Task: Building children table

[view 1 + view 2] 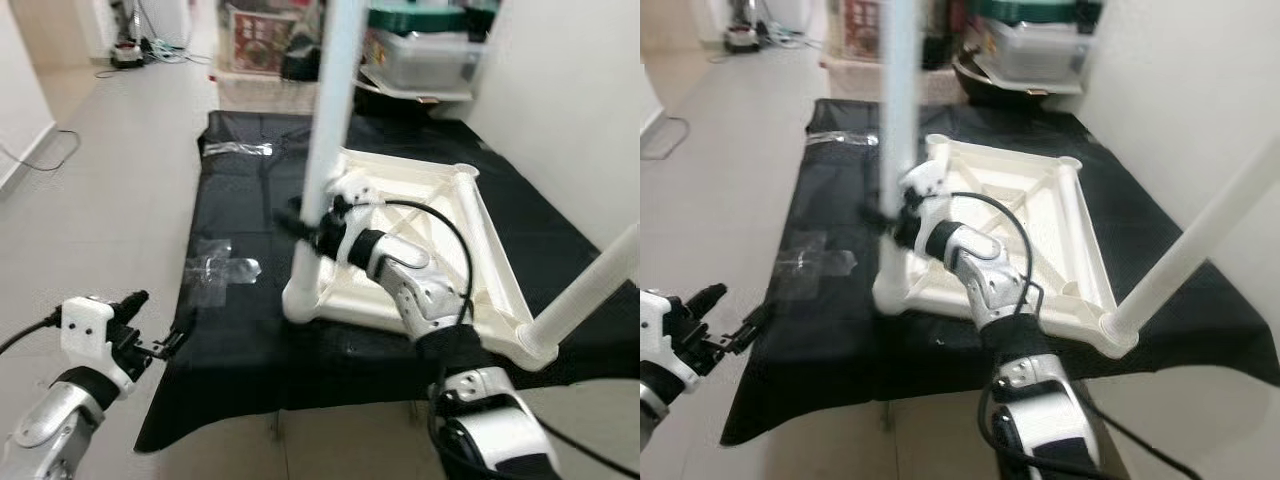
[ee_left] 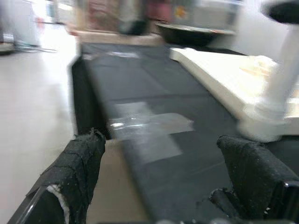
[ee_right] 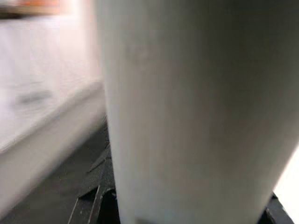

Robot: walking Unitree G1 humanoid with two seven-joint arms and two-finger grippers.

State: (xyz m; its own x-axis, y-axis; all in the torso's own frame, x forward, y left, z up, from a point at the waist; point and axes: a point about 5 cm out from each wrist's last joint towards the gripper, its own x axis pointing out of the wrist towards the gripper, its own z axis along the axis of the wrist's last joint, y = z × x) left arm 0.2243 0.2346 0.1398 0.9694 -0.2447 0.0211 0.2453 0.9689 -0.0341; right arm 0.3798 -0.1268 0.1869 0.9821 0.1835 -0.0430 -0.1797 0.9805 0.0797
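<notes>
White plastic, ribbed on its underside, makes up the square children's tabletop (image 1: 440, 240), which lies upside down on a black sheet (image 1: 240, 330) spread over a table. That tabletop is the landmark for everything else. At its near-left corner a white tubular leg (image 1: 325, 130) stands upright in its socket, rising out of the top of the head views. At its near-right corner a second white leg (image 1: 590, 290) is seated too, leaning outward to the right.

The right gripper (image 1: 305, 228) reaches over the tabletop's near edge to the upright leg, its black fingers pinching the tube a little above the socket; in the right wrist view the pale tube (image 3: 196, 112) sits close against the camera between the finger bases.

The left gripper (image 1: 165, 340) hovers well off the tabletop's left side, over the near-left edge of the black sheet, with its two black fingers (image 2: 79, 163) spread apart and holding nothing. Between it and the tabletop, a patch of clear tape (image 1: 222, 270) is stuck on the sheet.

Beyond the tabletop's far edge, storage boxes (image 1: 430, 55) and clutter stand against the wall.
</notes>
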